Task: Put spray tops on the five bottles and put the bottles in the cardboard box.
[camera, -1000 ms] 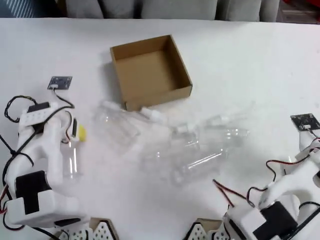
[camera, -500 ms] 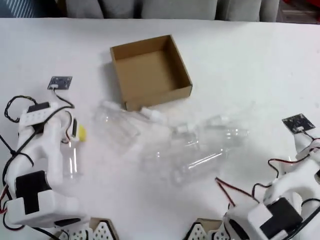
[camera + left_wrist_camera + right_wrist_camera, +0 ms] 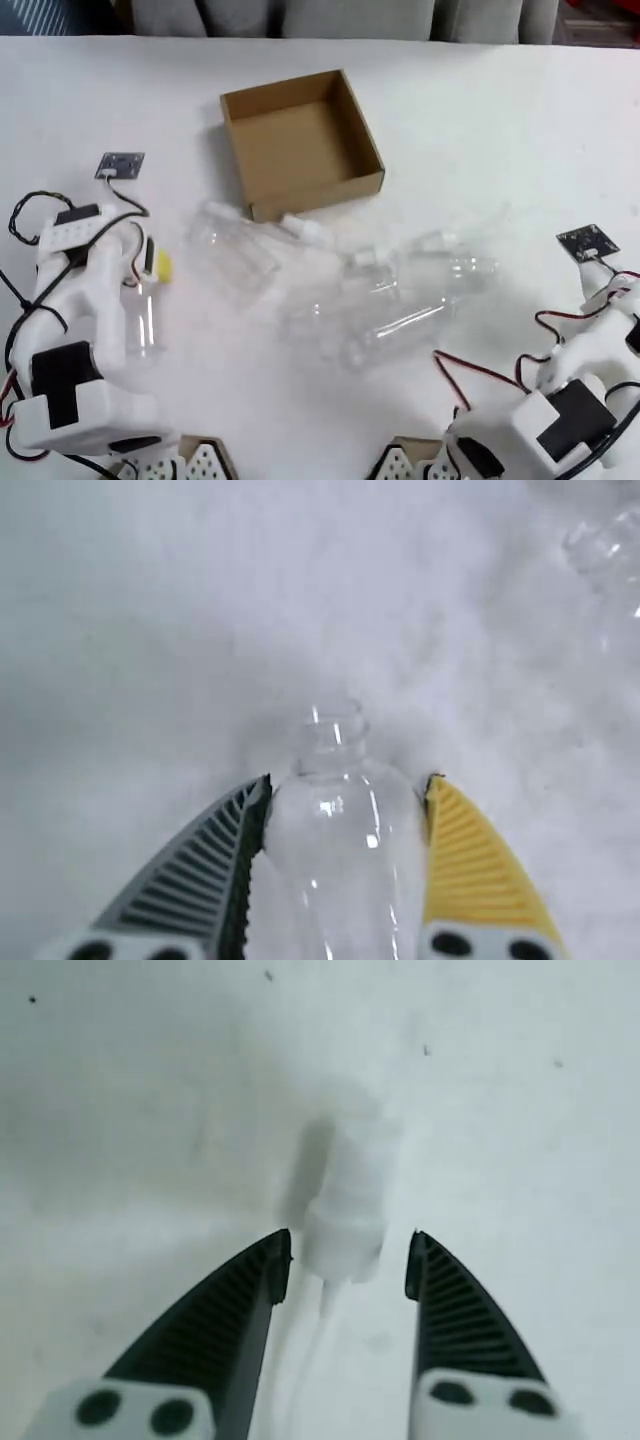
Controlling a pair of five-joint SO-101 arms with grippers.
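Our right arm (image 3: 598,352) has shifted toward 9 o'clock; its jaws stand wide astride a spray top (image 3: 345,1222) on the tabletop (image 3: 480,120). Our left jaws clamp an uncapped bottle (image 3: 340,840), 8 o'clock of the cardboard box (image 3: 295,140).

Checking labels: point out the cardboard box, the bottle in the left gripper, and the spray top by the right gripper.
cardboard box (image 3: 320,196), high view, front wall.
bottle (image 3: 340,830), left wrist view, shoulder below the neck.
spray top (image 3: 345,1222), right wrist view, white cap body.
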